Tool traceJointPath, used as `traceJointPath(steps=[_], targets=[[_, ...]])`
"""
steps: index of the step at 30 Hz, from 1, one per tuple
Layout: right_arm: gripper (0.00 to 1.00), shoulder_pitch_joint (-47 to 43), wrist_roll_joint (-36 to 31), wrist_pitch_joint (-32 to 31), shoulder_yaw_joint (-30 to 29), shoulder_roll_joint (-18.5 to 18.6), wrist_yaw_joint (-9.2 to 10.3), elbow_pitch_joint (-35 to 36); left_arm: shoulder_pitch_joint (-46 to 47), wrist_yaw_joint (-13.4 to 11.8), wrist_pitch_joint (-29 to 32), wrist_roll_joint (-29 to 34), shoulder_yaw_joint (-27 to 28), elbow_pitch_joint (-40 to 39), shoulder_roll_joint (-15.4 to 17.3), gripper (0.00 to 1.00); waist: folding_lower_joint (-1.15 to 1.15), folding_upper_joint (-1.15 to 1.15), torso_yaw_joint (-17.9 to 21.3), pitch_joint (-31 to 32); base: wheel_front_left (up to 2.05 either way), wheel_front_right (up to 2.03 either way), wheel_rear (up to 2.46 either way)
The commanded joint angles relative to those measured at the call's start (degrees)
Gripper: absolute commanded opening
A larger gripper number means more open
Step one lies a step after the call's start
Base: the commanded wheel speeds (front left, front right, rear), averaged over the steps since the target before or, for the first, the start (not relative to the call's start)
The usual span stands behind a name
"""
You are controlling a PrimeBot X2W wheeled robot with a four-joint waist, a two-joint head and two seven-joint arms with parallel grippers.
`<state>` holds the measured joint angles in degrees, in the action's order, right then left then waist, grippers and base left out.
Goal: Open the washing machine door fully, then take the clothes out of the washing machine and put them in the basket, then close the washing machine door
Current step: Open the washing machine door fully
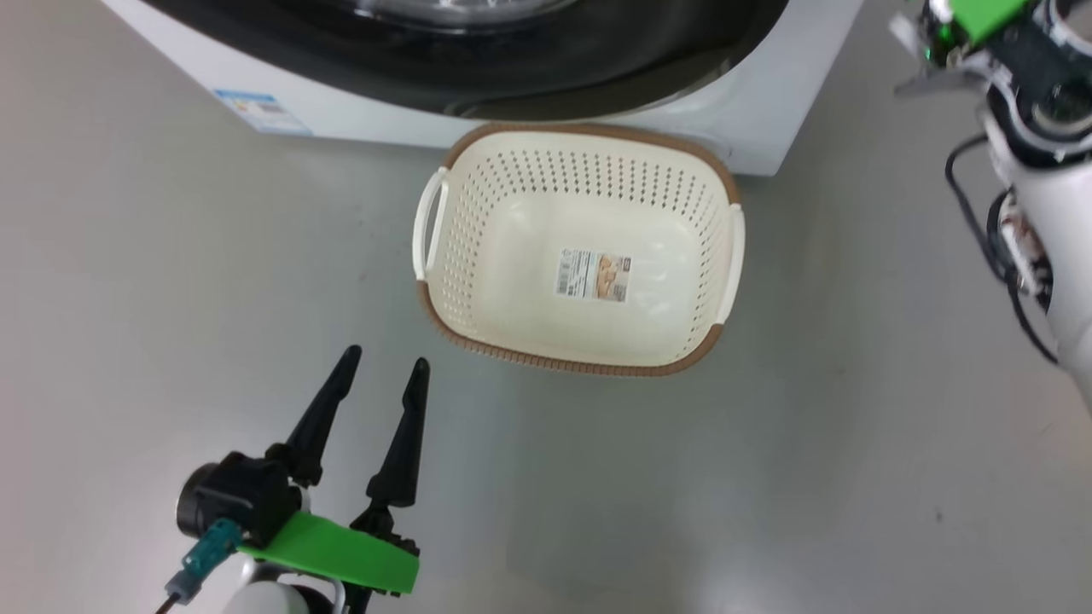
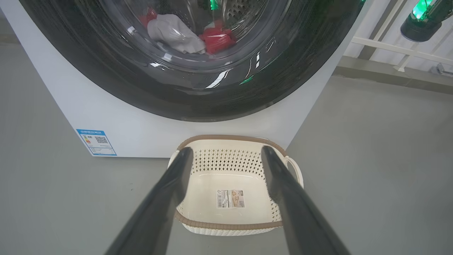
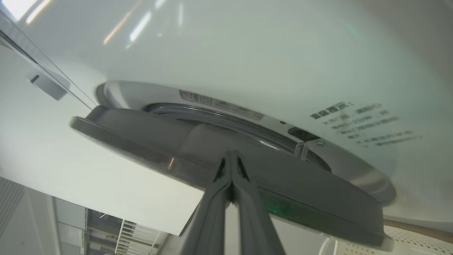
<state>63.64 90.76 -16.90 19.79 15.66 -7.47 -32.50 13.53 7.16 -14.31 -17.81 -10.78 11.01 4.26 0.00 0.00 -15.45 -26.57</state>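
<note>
The washing machine (image 1: 358,115) stands at the top of the head view. The glossy black rim of its door (image 1: 546,64) shows above the basket (image 1: 478,256), which sits empty on the floor against the machine's front. Through the door (image 2: 198,102) glass I see red and pale clothes (image 2: 216,37) in the drum. My left gripper (image 1: 386,358) hovers open over the floor to the basket's near left; its fingers frame the basket (image 2: 230,226). My right gripper (image 3: 231,154) is shut, tips against the edge of the door (image 3: 170,138), which stands slightly ajar from the white front (image 3: 247,53).
Grey floor lies all around the basket. My right forearm (image 1: 1045,196), with a black cable, hangs at the far right beside the machine's corner. A blue sticker (image 2: 96,141) marks the machine's lower left front. A white railing (image 2: 382,46) runs behind on the right.
</note>
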Motion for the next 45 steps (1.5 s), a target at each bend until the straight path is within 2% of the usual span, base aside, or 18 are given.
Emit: traceJointPath(steps=[1,9,16,45], targets=[[0.00,1.4,0.7,-0.6,0.5,-1.3,-0.02,1.0,1.2,0.3,-0.7,-0.3,1.6,-1.0,1.2,1.00,0.00,0.00,-1.2,-2.0,0.00,0.00,0.00],[0.00,7.5,0.9,-5.3,2.0,-3.0,-0.02,-4.4,2.9,0.3,-0.7,-0.8,0.9,-0.8,0.9,1.00,0.00,0.00,-2.2,-4.0,0.00,0.00,0.00],[0.00,8.9,1.0,-8.6,3.2,-4.1,-0.02,-6.3,3.2,0.3,-0.7,-0.9,1.0,-0.5,0.7,1.00,0.00,0.00,-2.3,-3.6,0.00,0.00,0.00],[0.00,-8.3,1.3,-14.6,6.4,-5.8,-0.02,0.8,-2.5,0.3,-0.7,1.5,2.8,-0.8,1.1,1.00,0.00,0.00,0.7,7.8,0.00,0.00,0.00]])
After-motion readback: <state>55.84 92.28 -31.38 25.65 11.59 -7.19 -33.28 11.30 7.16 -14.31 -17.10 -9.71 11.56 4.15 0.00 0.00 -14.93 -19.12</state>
